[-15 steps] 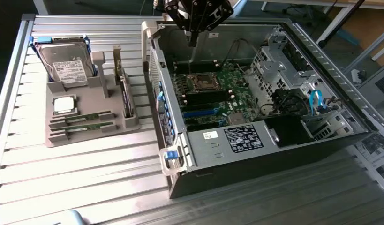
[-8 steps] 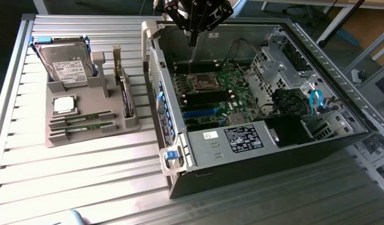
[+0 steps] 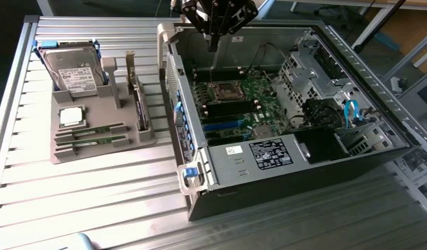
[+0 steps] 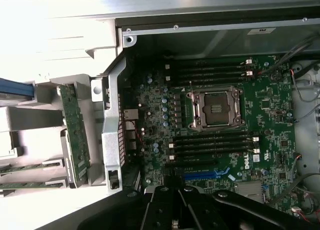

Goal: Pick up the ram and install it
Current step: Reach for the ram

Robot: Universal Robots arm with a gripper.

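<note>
The jaws of the gripper (image 3: 213, 46) are seen pressed together, pinching nothing, and are held above the open computer case (image 3: 220, 200), over the end of it that lies by the table's far edge. The case is laid on its side on the slatted metal table (image 3: 95, 198), toward the exterior view's right. Its motherboard (image 3: 241, 104) is exposed, and the processor socket (image 4: 216, 108) is flanked by rows of black memory slots (image 4: 212, 140). The ram (image 3: 90, 130) is found well apart from the gripper, stood on edge in a slot of the grey holder (image 3: 74, 154), which is set on the table toward the exterior view's left, just beside the case. A second green stick (image 3: 93, 141) is lodged in the next slot, nearer the table's near edge. In the same holder a hard drive (image 3: 74, 75) with a white label is propped at the far end. A square silver processor chip (image 3: 72, 115) is laid between the drive and the sticks, and a green card (image 3: 138, 104) is stood upright along the side nearest the case.
</note>
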